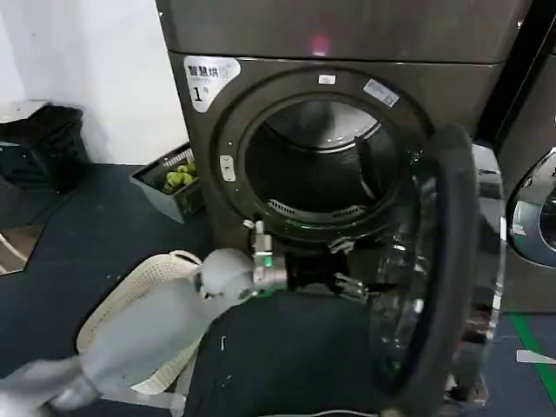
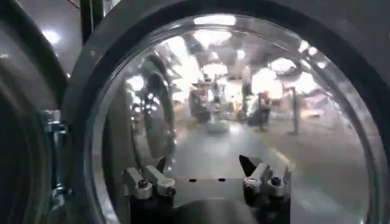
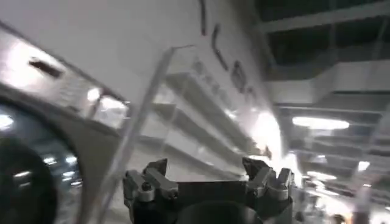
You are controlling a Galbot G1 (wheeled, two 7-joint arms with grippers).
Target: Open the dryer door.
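Behind our left gripper [image 1: 347, 265] lie a white laundry basket [image 1: 143, 300] and a crate of green fruit [image 1: 174, 178]. Its fingers are spread wide, empty, just short of the dryer door [image 1: 439, 269], which stands swung open, edge-on, upright, inner glass facing the drum [image 1: 321, 165]. Our right gripper [image 3: 207, 182] gapes wide, empty.

- We find the dryer [image 1: 347, 113] at twelve o'clock, drum opening [image 1: 317, 165] facing us.
- The dryer door [image 1: 439, 269] stands swung out at about two o'clock, hinged on the right of the opening.
- The left gripper [image 1: 347, 265] sits between opening and door, just inside the door's inner face [image 2: 244, 109], fingers apart.
- A crate [image 1: 174, 182] lies at ten o'clock on the floor, left of the dryer.
- A basket [image 1: 148, 304] lies at eight o'clock, under the left arm.
- A neighbouring machine [image 1: 534, 217] stands at three o'clock.
- The right gripper [image 3: 207, 182] has its fingers spread.
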